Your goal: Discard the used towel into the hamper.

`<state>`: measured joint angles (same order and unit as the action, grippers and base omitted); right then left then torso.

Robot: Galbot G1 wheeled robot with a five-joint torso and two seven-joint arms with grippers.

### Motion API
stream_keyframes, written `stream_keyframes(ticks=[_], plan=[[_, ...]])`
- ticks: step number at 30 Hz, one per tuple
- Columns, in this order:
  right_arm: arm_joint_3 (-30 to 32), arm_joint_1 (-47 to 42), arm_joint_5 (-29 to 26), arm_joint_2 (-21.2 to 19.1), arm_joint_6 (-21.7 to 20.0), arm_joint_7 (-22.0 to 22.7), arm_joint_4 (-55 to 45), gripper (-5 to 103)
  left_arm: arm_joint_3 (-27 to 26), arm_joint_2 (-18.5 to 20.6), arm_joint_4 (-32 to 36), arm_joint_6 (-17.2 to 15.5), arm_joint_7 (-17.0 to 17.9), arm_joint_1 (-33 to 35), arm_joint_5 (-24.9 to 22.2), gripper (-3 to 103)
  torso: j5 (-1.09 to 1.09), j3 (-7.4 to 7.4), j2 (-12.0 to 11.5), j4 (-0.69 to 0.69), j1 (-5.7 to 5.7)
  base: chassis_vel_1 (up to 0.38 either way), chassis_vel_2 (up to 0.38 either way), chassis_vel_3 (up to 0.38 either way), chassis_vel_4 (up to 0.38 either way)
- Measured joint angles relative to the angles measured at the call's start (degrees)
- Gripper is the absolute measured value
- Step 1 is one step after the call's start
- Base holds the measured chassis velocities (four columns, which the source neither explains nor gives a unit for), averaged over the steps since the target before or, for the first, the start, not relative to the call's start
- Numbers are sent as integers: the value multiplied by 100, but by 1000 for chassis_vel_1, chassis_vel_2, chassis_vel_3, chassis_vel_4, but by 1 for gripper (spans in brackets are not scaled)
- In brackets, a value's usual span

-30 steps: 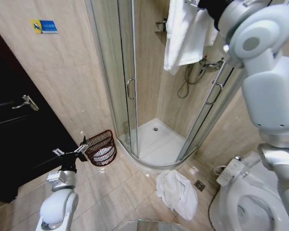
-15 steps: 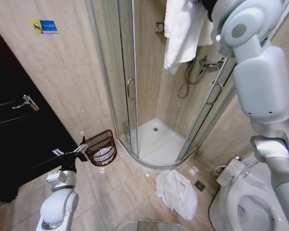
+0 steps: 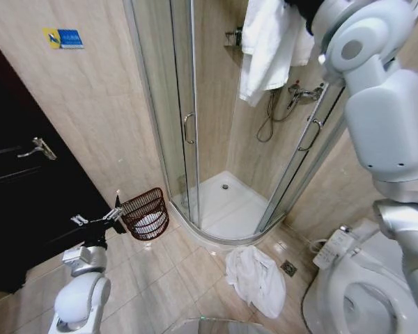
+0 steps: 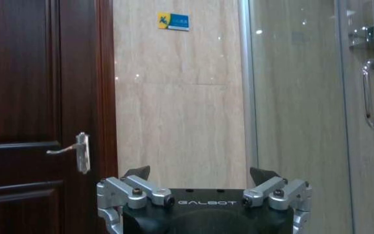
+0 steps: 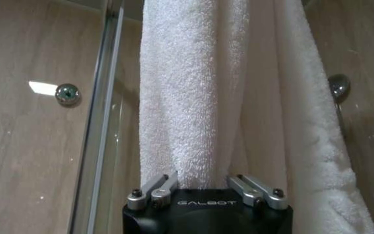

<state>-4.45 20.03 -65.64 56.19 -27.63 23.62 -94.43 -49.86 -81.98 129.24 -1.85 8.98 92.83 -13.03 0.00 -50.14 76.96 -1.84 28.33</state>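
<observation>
Left gripper (image 3: 97, 219) parked low beside hamper (image 3: 145, 213), fingers (image 4: 137, 172) spread, empty.
Hamper on floor near shower door, dark reddish open weave, something white inside.
Right gripper (image 5: 203, 187) raised high by shower, fingers pinching hanging towel (image 3: 268, 45), apparently.
Risks: long white terry folds snagging shower fitting, slipping from pinch, dragging floor, missing small hamper mouth.

Beige tiled walls (image 3: 90, 104) and floor (image 3: 160, 278) surround a curved glass shower enclosure (image 3: 188, 125); a dark wooden door (image 3: 21, 188) stands left, a toilet (image 3: 355, 292) right.
</observation>
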Motion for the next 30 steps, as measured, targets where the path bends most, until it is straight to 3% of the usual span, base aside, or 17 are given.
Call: stream_keyframes(ticks=[5,15,21,30], plan=[[13,-102,-68,-85,13,14,-141,9,-89,-47,11,23,-4,53,-26,100,0,0,0,-1,0,0,0,0,0],[233,-578,-452,-539,23,14,-703,9,-263,-107,43,103,-86,164,-84,100,1,1,0,1,-1,0,0,0,0],[502,-1378,-964,-1003,23,130,-1504,9,-282,-114,91,117,-118,192,-104,100,0,1,1,0,-1,0,0,0,0],[1162,-2795,-1034,-1554,51,2,-2133,9,-215,-116,73,135,-134,180,-83,100,0,1,1,0,-1,0,0,0,0]])
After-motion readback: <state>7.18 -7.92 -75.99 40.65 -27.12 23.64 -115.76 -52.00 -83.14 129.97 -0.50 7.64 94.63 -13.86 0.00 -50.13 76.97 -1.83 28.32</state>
